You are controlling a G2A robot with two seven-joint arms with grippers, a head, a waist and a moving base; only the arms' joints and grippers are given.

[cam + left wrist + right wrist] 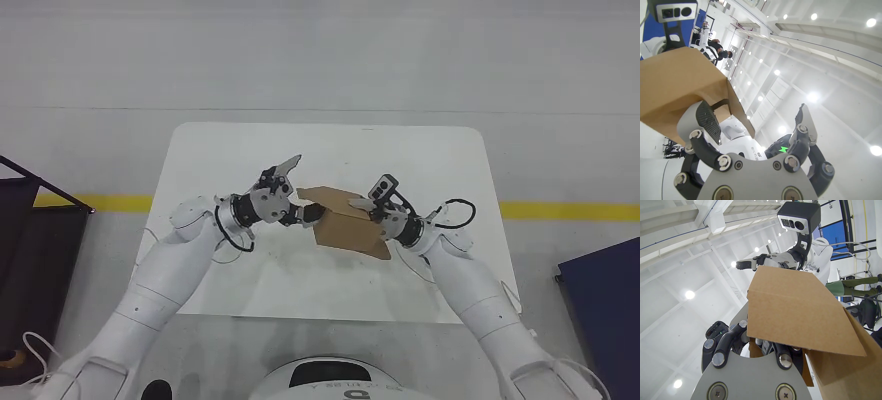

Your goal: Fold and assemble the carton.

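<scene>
The carton (345, 228) hangs over the desk (250, 150), one flap pinched by the right hand (762, 345), so the left hand (754, 115), spread with one finger (707, 121) against the other end, does best to grip a wall squarely before creasing.

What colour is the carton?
The carton is plain brown, clearest in the right wrist view.

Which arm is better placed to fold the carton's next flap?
Left, probably. The left tool is open, one pad resting on the carton beside a loose flap, free to push. The right tool is shut on the carton's other end, holding it.
</scene>
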